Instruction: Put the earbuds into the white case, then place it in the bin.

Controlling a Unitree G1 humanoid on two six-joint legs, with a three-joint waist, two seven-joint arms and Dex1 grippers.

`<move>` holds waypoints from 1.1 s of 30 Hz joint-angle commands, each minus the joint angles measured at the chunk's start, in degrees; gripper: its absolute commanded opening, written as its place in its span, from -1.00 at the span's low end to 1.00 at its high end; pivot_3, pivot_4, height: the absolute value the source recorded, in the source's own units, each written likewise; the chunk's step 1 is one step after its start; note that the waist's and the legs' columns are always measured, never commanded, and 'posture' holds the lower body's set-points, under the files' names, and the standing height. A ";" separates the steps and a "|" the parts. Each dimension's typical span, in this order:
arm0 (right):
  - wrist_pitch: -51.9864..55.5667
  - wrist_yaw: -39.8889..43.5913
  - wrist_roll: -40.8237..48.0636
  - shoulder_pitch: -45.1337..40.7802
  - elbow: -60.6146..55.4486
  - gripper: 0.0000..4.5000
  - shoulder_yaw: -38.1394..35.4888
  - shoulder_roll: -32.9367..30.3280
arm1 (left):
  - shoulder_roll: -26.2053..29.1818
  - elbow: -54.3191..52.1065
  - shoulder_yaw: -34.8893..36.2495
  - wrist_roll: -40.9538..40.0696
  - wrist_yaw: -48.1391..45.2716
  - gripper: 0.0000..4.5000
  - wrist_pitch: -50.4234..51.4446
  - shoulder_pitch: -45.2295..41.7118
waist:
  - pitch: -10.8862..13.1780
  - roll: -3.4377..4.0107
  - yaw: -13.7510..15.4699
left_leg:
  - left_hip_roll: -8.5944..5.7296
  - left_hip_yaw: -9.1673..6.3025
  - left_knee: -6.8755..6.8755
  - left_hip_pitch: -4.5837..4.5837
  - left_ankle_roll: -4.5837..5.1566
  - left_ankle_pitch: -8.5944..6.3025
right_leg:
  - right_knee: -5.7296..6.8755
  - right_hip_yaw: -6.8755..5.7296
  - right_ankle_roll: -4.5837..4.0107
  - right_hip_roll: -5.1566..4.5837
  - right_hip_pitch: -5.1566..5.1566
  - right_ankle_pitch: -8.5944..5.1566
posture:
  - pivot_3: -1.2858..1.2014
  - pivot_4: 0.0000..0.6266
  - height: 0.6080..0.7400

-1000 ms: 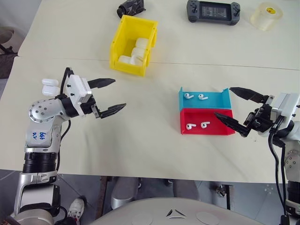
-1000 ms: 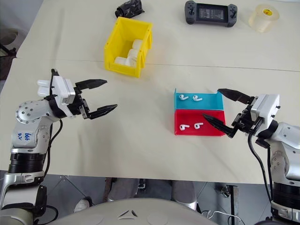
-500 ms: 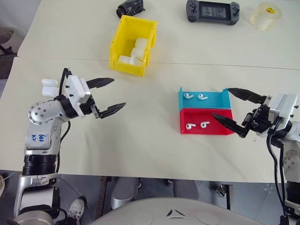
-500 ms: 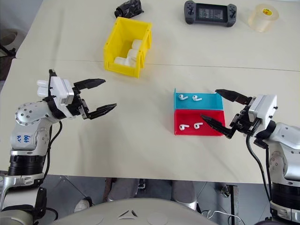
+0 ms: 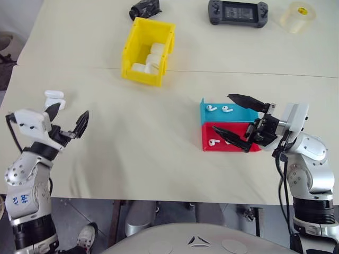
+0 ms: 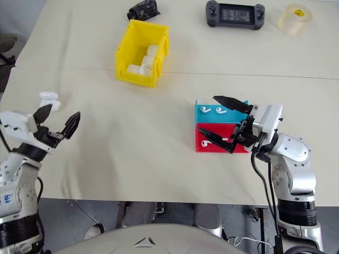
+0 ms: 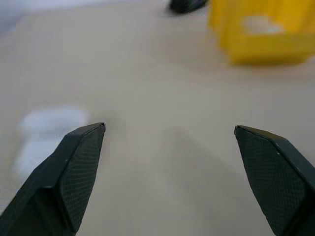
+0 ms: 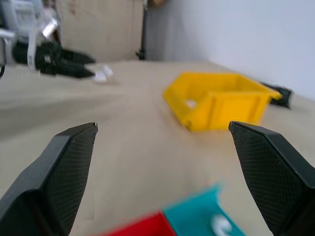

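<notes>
The white case (image 5: pixel 54 98) lies with its lid up near the table's left edge. My left gripper (image 5: pixel 71 110) is open just short of it, pointing across the table, and the case sits by the tip of the outer finger rather than between the two. Two earbuds (image 5: pixel 212 108) lie in the teal tray (image 5: pixel 241 112). Two more earbuds show in the red tray (image 5: pixel 233 148). My right gripper (image 5: pixel 222 112) hangs open over both trays, its lower finger covering part of the red one. The yellow bin (image 5: pixel 142 78) stands at the back left of centre with white cases inside.
Along the far edge of the table lie a black game console (image 5: pixel 237 11), a clear tape roll (image 5: pixel 300 16) and a small black object (image 5: pixel 145 8). A seam (image 5: pixel 238 72) crosses the table behind the trays.
My left arm has swung out left and drawn back, and its gripper now points forward beside the white case. My right gripper has moved left over the two trays. Both stay open.
</notes>
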 commanded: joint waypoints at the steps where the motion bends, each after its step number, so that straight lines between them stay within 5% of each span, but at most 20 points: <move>1: -1.60 0.48 -0.62 -0.68 -2.33 1.00 1.59 0.49 | -1.57 -4.60 4.11 -1.18 5.79 0.99 4.94 2.29 | 0.00 -0.01 0.09 | -0.03 -0.01 0.00 -0.01 0.00 0.00 | -0.03 0.01 0.00 -0.02 0.01 0.00 | 0.03 -0.52 1.00; 10: -2.32 2.80 -0.96 -2.29 0.49 1.00 1.38 -1.59 | 2.60 -6.65 7.24 -5.46 7.42 0.99 18.06 1.52 | -0.02 -0.03 -0.27 | 0.00 -0.02 -0.02 0.01 -0.04 -0.04 | 0.01 0.08 -0.08 -0.01 -0.05 -0.04 | 0.03 -0.52 1.00; 16: -1.66 2.81 -1.00 -0.80 0.65 1.00 0.68 -2.82 | 20.46 1.30 3.25 -6.27 -0.46 0.99 30.82 -7.90 | -0.03 -0.10 -0.22 | 0.01 -0.04 -0.02 0.01 -0.07 -0.04 | 0.03 0.08 -0.18 0.00 -0.09 -0.10 | 0.03 -0.52 1.00; 22: -1.43 2.40 -1.15 -0.99 0.46 1.00 1.42 -2.78 | 33.82 15.24 -9.90 -3.53 -6.62 0.99 41.81 -22.64 | -0.01 -0.06 -0.86 | -0.07 0.04 -0.28 0.03 -0.06 -0.04 | 0.34 0.18 -0.19 0.02 -0.32 -0.10 | 0.03 -0.52 1.00; 33: -0.67 1.27 -1.20 -0.82 -1.07 1.00 1.25 -2.95 | 34.65 37.20 -30.64 8.03 -14.91 0.99 39.91 -45.52 | 0.01 -0.13 -1.06 | -0.18 0.49 -0.27 -0.13 -0.02 0.02 | 0.86 0.02 -0.24 0.24 -0.87 -0.14 | 0.03 -0.52 1.00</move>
